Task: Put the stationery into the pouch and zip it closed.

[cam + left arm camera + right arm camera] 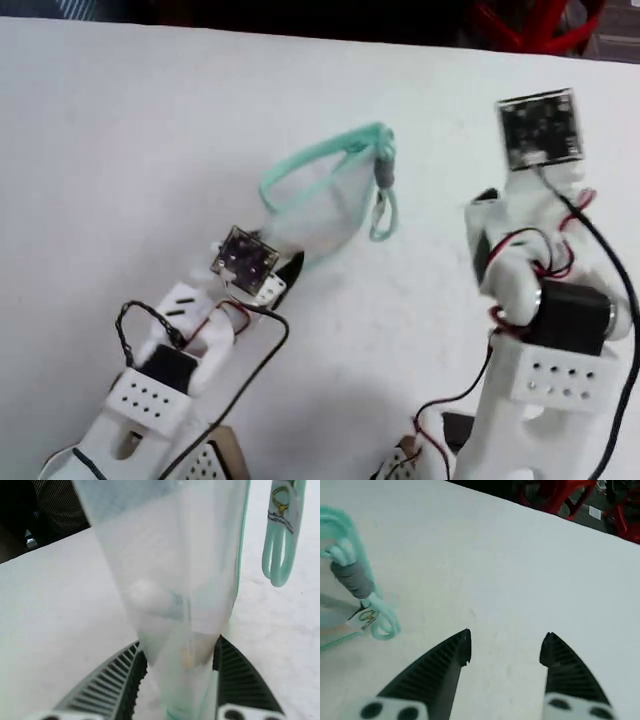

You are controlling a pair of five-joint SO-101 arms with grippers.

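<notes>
High view looks down on the table; both wrist views, close in, apparently share the pouch.

Pouch, translucent with a mint zip rim, lies mid-table, mouth gaping, near end between my left claw's open jaws. Grey toggle and mint loop at the far end. Pale, blurry stationery inside.
</notes>
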